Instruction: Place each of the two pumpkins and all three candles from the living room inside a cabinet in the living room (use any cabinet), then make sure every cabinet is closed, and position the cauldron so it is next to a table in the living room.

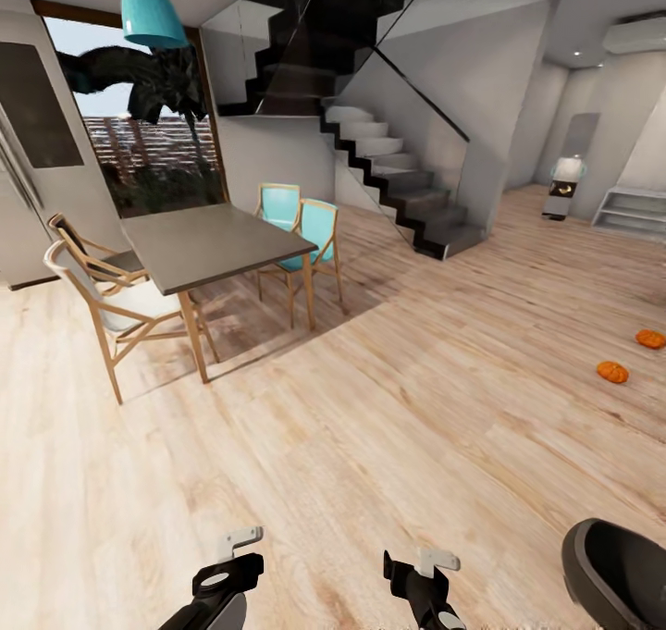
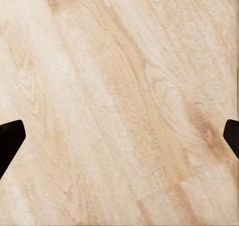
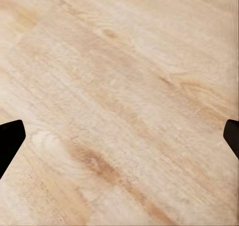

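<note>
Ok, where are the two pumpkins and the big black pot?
Nearer pumpkin [image 1: 612, 372], head view, middle of its orange top.
Farther pumpkin [image 1: 650, 339], head view, middle of its orange body.
Black pot [image 1: 618, 575], head view, its dark rim.

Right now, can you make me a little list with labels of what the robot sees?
room: wooden floor, staircase at the back
pumpkins: two on the floor to the right, near one, far one
cauldron: dark rim at the lower right corner
dining table: grey, with wooden and teal chairs around it
left gripper: open, above bare floor
right gripper: open, above bare floor
held: nothing
</note>
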Motion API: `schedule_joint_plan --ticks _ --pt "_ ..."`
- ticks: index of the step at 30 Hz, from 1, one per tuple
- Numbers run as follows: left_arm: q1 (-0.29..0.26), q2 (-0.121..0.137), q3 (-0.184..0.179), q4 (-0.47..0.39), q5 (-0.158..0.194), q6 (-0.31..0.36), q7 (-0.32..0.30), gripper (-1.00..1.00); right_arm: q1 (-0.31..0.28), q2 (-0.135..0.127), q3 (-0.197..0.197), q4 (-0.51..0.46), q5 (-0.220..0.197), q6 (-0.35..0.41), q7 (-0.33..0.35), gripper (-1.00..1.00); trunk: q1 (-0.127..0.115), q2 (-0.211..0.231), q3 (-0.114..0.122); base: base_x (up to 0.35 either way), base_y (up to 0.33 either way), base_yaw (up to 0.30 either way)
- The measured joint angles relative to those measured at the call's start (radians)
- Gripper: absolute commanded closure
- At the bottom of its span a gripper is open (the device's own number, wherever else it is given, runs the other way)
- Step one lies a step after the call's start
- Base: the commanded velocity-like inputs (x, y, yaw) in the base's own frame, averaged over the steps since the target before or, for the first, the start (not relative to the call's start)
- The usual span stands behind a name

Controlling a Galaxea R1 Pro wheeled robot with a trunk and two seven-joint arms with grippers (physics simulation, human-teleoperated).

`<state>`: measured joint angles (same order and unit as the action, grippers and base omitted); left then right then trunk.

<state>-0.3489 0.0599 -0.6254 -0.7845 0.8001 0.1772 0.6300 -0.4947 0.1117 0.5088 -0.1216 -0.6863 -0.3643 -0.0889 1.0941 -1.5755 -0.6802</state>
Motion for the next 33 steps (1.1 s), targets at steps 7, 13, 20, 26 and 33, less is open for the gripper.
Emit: schedule_joint_plan --ticks 7,13,20,26,33 --pt "0.000 0.000 0.000 0.000 0.001 0.000 0.000 -1.00 0.000 0.000 0.001 0.000 0.000 0.000 0.000 -1.00 0.000 0.000 -0.008 0.000 0.000 -0.214" --pt "0.000 0.000 0.000 0.000 0.001 0.000 0.000 -1.00 0.000 0.000 0.001 0.000 0.000 0.000 0.000 -1.00 0.000 0.000 -0.015 0.000 0.000 -0.214" --pt "0.000 -0.002 0.002 0.026 0.000 -0.001 -0.001 -1.00 0.000 0.001 0.001 0.000 0.000 0.000 0.000 -1.00 0.000 0.000 -0.023 0.000 0.000 -0.214" --pt "0.000 -0.002 0.002 0.029 -0.001 -0.001 -0.001 -1.00 0.000 0.001 0.001 0.000 0.000 0.000 0.000 -1.00 0.000 0.000 -0.030 0.000 0.000 -0.214" --pt "0.000 -0.003 0.002 0.029 -0.002 -0.001 -0.001 -1.00 0.000 0.002 0.001 0.000 0.000 0.000 0.000 -1.00 0.000 0.000 -0.038 0.000 0.000 -0.213"
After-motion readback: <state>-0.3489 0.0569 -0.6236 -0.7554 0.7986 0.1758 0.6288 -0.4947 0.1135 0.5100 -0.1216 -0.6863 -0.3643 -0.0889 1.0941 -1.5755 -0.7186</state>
